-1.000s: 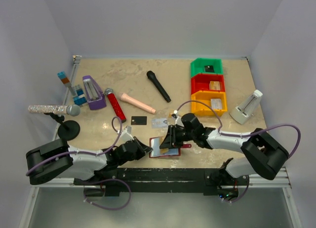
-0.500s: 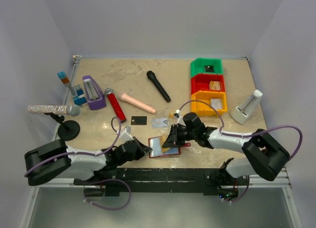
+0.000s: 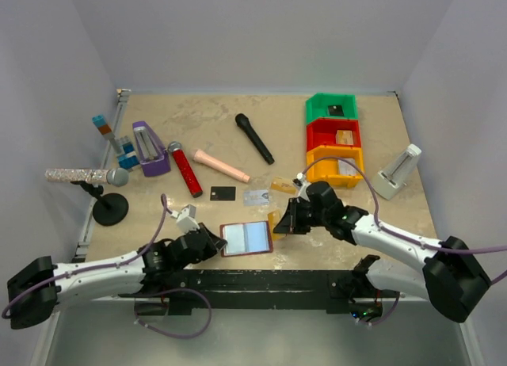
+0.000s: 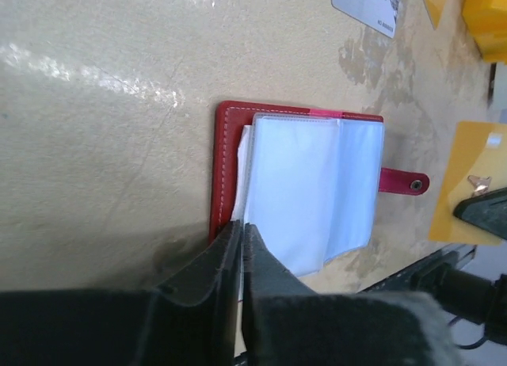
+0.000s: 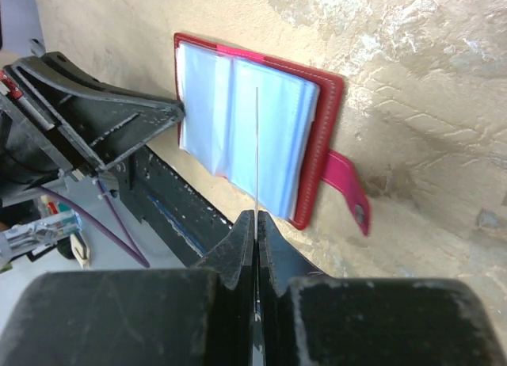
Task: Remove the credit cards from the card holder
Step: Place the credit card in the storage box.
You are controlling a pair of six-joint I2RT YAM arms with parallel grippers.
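Top external: dark red folding card holder (image 3: 245, 238), open.
Holder edge is clamped by left gripper (image 4: 240, 226); tan-gold flat card (image 4: 463, 176) by right gripper (image 5: 256, 217).

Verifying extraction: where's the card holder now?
Top view: the card holder lies open front-centre on the table, between the left claw pinching its left side and the right claw holding a tan-gold card.

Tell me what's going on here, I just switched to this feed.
The left gripper is shut on the edge of the open card holder, which lies on the table. The right gripper is shut on a tan-gold card, held just right of the holder and clear of its sleeves. A black card, a silver-grey card and a second tan-gold card lie on the table beyond.
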